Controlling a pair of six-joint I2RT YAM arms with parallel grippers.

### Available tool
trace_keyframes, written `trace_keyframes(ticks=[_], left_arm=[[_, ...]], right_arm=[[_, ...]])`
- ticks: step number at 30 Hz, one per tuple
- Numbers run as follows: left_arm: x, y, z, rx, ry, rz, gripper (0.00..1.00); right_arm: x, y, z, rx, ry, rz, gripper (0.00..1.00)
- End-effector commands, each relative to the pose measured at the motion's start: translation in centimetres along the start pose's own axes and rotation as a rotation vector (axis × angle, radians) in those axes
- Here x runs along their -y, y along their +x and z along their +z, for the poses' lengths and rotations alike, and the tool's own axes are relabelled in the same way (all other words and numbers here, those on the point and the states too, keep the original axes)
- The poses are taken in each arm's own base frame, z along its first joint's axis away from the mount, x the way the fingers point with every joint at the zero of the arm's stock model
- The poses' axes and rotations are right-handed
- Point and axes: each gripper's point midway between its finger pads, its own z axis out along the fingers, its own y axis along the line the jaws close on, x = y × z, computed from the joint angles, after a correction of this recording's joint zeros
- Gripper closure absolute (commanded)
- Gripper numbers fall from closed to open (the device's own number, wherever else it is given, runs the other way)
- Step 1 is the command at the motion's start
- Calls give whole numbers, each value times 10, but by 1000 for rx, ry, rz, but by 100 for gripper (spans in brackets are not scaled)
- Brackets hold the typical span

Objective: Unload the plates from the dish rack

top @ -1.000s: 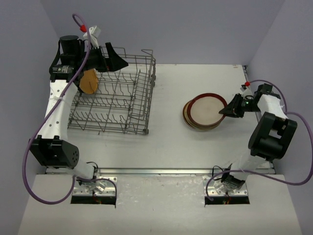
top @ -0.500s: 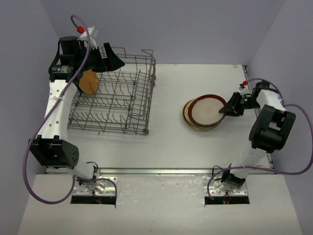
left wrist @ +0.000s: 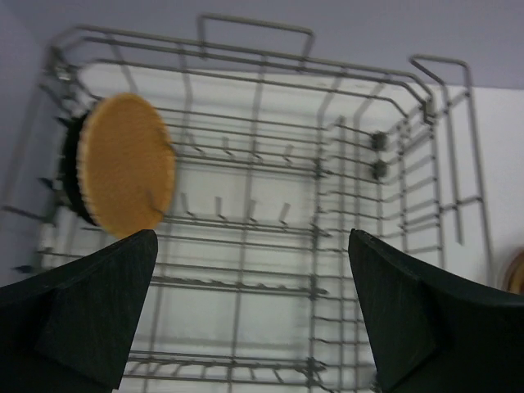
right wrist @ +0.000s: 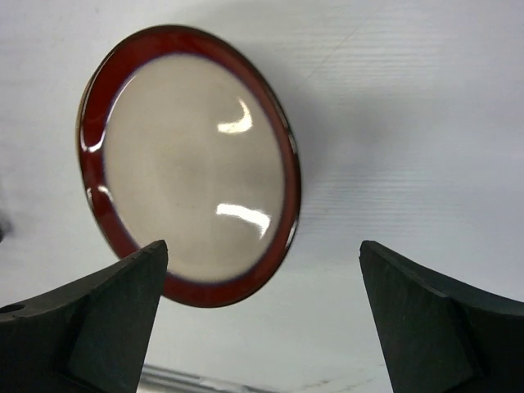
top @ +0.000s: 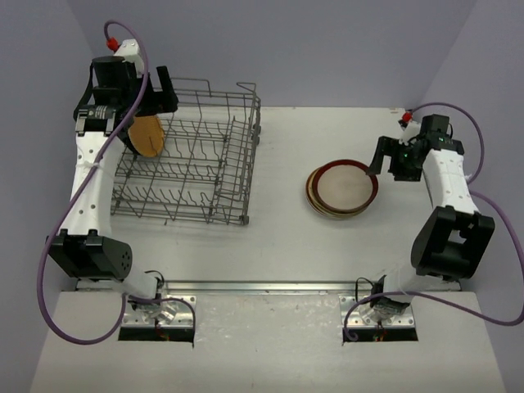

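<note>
Right tool [top: 381, 158] has backed off the stack [top: 342, 188], jaws spread and empty, so left tool [left wrist: 252, 236], also spread, should drop squarely over the tan plate [left wrist: 123, 164] standing at the rack's [top: 246, 106] left end.

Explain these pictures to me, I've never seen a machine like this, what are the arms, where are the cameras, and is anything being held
These are two robot arms bolted at the near edge of a table. The wide picture is taken from above and behind them; the other two come from a camera on each wrist, so the dark wedges at the bottom are that arm's own jaws. The left arm hangs over a grey wire dish rack, where a tan plate stands on edge. The right arm is near a stack of plates lying on the table, a red-rimmed beige plate on top. Both pairs of jaws stand open and hold nothing.
</note>
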Motion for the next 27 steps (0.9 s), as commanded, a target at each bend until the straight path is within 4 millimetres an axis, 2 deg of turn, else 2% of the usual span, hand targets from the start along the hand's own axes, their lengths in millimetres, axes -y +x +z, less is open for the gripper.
trace_keyframes(ticks=[1, 3, 6, 7, 8, 11, 12, 13, 14, 15, 22, 27], left_arm=[[-89, -29, -2, 38, -438, 187, 4], [-111, -26, 11, 5, -472, 257, 21], [-131, -19, 29, -43, -449, 287, 43], [-141, -6, 43, -95, -418, 282, 48], [-148, 2, 54, -135, -386, 268, 50], [-165, 8, 72, -186, -334, 231, 55], [-171, 22, 83, -232, -301, 224, 55], [-170, 14, 81, -213, -302, 227, 55], [-167, 25, 94, -244, -241, 238, 55], [-165, 30, 99, -255, -214, 247, 55], [-160, 61, 126, -313, -122, 238, 55], [-162, 79, 144, -347, -102, 199, 55]], right_arm=[[15, -35, -23, 167, 149, -103, 1], [9, -37, -26, 169, 128, -99, 1], [-7, -39, -32, 200, 72, -101, 1], [-13, -41, -34, 216, 54, -107, 1], [-18, -41, -37, 230, 37, -111, 1], [-29, -36, -41, 247, -1, -115, 1], [-32, -36, -41, 251, -5, -120, 1], [-32, -34, -41, 251, -7, -120, 1], [-33, -33, -41, 257, -12, -122, 1], [-34, -32, -41, 259, -15, -123, 1], [-34, -20, -33, 227, -33, -121, 1], [-37, -19, -32, 225, -49, -124, 1]])
